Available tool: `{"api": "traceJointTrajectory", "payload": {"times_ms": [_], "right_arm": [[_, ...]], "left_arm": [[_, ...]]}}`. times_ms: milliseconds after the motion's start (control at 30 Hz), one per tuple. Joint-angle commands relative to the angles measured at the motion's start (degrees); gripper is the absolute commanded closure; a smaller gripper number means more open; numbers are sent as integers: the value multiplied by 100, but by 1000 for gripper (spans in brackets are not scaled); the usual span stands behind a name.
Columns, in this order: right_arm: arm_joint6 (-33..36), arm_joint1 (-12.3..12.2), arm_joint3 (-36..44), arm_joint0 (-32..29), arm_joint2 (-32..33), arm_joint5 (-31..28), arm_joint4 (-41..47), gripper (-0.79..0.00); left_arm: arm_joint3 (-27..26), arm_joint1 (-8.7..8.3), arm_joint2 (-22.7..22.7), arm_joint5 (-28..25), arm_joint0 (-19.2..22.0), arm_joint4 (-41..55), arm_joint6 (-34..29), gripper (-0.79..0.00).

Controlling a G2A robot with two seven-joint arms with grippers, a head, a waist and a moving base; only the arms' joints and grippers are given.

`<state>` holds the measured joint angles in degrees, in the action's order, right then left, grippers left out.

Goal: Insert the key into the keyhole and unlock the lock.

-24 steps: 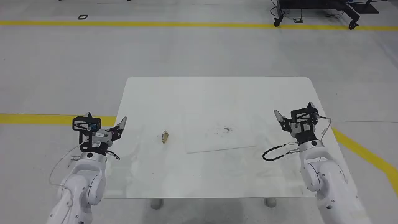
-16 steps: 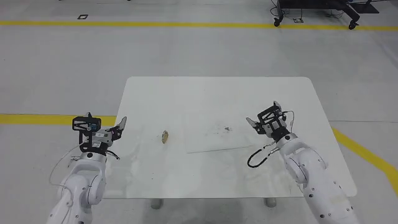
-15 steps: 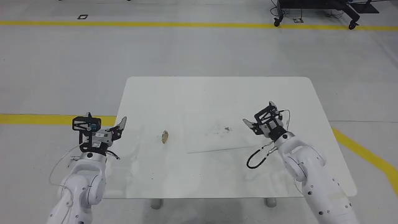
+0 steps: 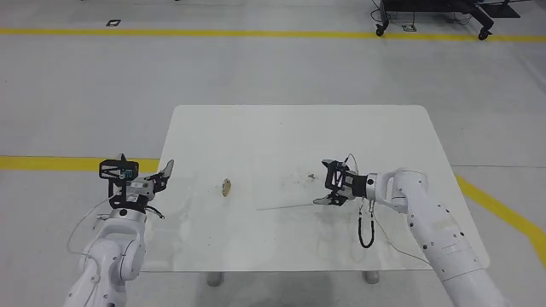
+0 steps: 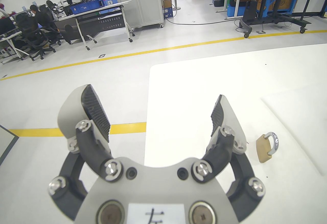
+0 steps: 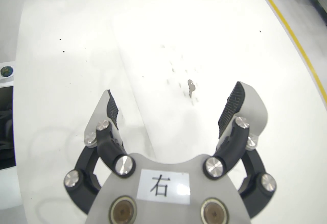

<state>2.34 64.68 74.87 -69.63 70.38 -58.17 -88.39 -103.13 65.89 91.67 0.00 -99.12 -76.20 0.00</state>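
Your right pincer (image 4: pixel 325 182) hangs low over the middle of the white surface (image 4: pixel 299 132), its fingers spread wide and holding nothing. The key (image 4: pixel 312 176) lies flat just ahead of them. In the right wrist view the key (image 6: pixel 191 87) sits just beyond the spread tips of the right pincer (image 6: pixel 176 92), closer to one finger than the other, with bare surface (image 6: pixel 76 31) on every side of it. The lock (image 4: pixel 225 188) stands upright toward the left half, well apart from the key and well in from the left and near edges. Between them you have only open surface, crossed by a thin straight line (image 4: pixel 303 205). The right arm's black cable (image 4: pixel 367 222) loops down over the surface behind the pincer. Your left pincer (image 4: pixel 145 165) sits at the left edge, also spread and holding nothing. In its wrist view the left pincer (image 5: pixel 155 102) has one finger over the floor and the other over the surface (image 5: pixel 194 87), and the lock (image 5: pixel 265 148) lies off to one side of it, apart from the fingers.
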Motion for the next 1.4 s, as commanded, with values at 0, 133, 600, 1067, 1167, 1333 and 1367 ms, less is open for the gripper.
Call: {"api": "traceJointTrajectory", "payload": {"times_ms": [0,133,600,1067,1167,1333,1367], "right_arm": [[-65,-10,-245,214,-200,17,-30,-785],[68,20,-796,724,-685,17,-41,-699],[352,193,-1420,1331,-1346,327,-139,-277],[350,144,-1275,1336,-1375,375,-212,0],[180,110,-1103,1277,-1293,337,-128,0],[-544,-34,-799,1049,-912,69,30,0],[-680,-63,-765,1002,-827,35,59,0]], "left_arm": [[0,0,0,0,0,0,0,-785],[0,0,0,0,0,0,0,-785],[0,0,0,0,0,0,0,-785],[0,0,0,0,0,0,0,-785],[0,0,0,0,0,0,0,-785],[0,0,0,0,0,0,0,-785],[0,0,0,0,0,0,0,-785]]}}
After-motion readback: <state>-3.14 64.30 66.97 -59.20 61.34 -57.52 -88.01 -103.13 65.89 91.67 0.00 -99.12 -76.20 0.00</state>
